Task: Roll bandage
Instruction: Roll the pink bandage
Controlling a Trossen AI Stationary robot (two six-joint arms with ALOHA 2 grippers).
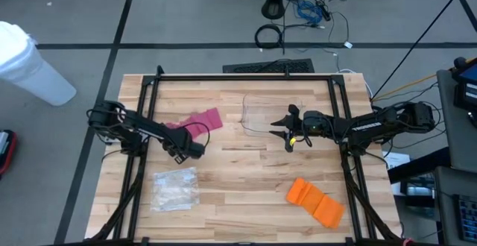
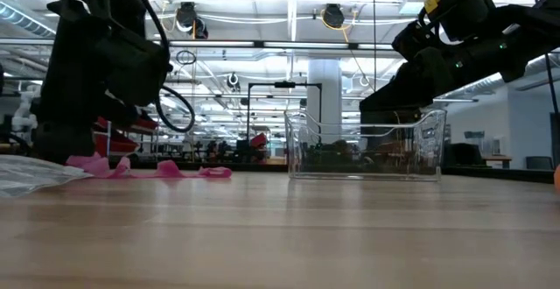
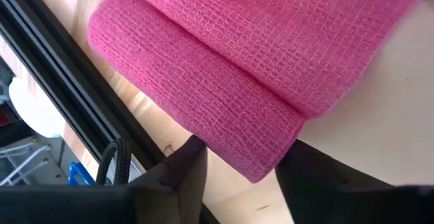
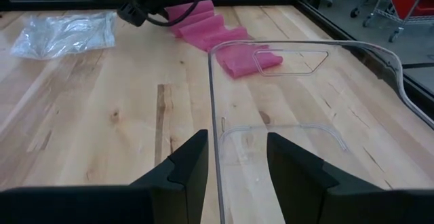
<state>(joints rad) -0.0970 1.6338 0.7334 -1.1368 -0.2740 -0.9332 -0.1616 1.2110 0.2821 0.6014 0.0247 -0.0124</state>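
- The pink bandage [image 1: 200,121] lies unrolled on the left half of the wooden table [image 1: 246,194], a crumpled strip running from beside the clear plastic container [image 1: 273,112] toward the left arm.
- The left gripper [image 3: 239,173] sits at the strip's near end, fingers spread with a rolled or folded lip of the bandage just between them; whether they pinch it yet cannot be told.
- The step in hand looks like starting the roll. Doing it well likely means closing squarely on the rolled lip, keeping the edges aligned, and turning the wrist so each wrap lands on the last without drifting sideways.
- The strip should probably stay lightly taut; slack would give a loose, cone-shaped roll.
- The right gripper [image 4: 236,159] hovers at the container's rim, its fingers parted to either side of the clear wall, holding nothing visible.
- The bandage is a woven, open-mesh elastic fabric with a fine grid texture, soft and likely self-clinging, so layers should grip one another.
- The container is thin, rigid, transparent plastic with rounded corners.
- A crinkled clear plastic bag [image 1: 175,188] and a folded orange cloth [image 1: 316,201] lie nearer the front edge, well apart from the work.
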